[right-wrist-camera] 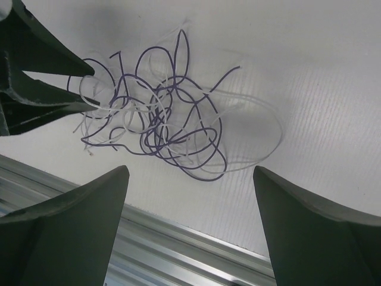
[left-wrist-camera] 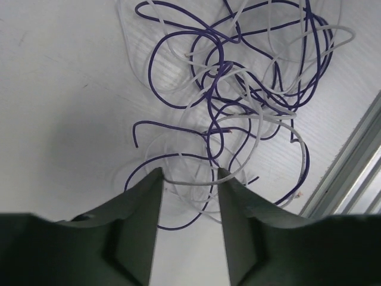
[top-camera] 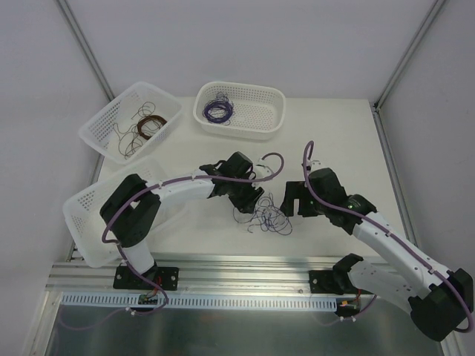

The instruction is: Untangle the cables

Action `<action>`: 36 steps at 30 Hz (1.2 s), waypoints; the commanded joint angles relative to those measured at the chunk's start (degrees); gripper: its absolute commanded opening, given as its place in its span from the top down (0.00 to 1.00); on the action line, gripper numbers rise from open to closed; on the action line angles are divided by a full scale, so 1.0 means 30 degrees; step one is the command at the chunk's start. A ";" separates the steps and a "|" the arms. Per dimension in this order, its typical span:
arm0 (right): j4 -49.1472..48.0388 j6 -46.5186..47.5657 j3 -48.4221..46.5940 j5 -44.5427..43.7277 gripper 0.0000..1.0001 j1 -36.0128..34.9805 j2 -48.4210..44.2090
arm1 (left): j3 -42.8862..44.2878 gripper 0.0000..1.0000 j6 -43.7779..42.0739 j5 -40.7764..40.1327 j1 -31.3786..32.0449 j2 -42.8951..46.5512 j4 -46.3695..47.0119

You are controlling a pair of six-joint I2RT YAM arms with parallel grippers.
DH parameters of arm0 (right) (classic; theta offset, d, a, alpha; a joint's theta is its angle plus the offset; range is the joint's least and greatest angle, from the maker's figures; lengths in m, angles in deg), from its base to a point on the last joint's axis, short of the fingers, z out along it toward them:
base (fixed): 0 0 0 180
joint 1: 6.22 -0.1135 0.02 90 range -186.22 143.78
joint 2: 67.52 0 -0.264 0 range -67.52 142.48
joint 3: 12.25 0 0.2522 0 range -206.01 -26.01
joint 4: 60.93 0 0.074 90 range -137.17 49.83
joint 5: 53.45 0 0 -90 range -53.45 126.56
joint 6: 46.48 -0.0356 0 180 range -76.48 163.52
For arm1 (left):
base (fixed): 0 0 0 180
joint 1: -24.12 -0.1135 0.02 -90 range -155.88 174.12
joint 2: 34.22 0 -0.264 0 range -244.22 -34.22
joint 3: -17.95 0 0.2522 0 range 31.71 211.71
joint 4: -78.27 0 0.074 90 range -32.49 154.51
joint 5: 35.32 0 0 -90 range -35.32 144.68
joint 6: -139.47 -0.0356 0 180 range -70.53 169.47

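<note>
Cables (top-camera: pixel 269 219): purple-and-whitish tangle, near middle of table (top-camera: pixel 334 126). Left gripper (left-wrist-camera: pixel 189 179) half open astride a whitish loop, unclamped; right gripper (right-wrist-camera: pixel 190 173) wide, empty. Likely light, springy, slippery; pinch an outer loop.

A loose tangle of purple and whitish cables (left-wrist-camera: pixel 238 89) is seen spread over the white table (left-wrist-camera: pixel 65 89), with a metal rail (left-wrist-camera: pixel 357 173) running along the right edge. The left gripper (left-wrist-camera: pixel 189 174) is seen at the bottom with its dark fingers (left-wrist-camera: pixel 143 226) held apart. The gap between the tips is crossed by a whitish strand, and a purple loop lies lower between them.
</note>
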 commanded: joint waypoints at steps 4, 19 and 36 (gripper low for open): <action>-0.0083 -0.0008 0.0129 0.0126 0.10 0.0125 -0.0341 | 0.0878 0.87 -0.0481 0.0988 0.0146 0.0485 0.0389; -0.0581 -0.0330 0.0392 -0.0253 0.10 0.0330 -0.0780 | 0.1753 1.00 0.2418 -0.0621 0.0146 0.7809 -0.0402; -0.1488 -0.0389 0.1007 0.0124 0.10 0.0447 -0.2655 | 0.6239 1.00 0.5406 -0.0181 0.0146 0.9043 -0.1222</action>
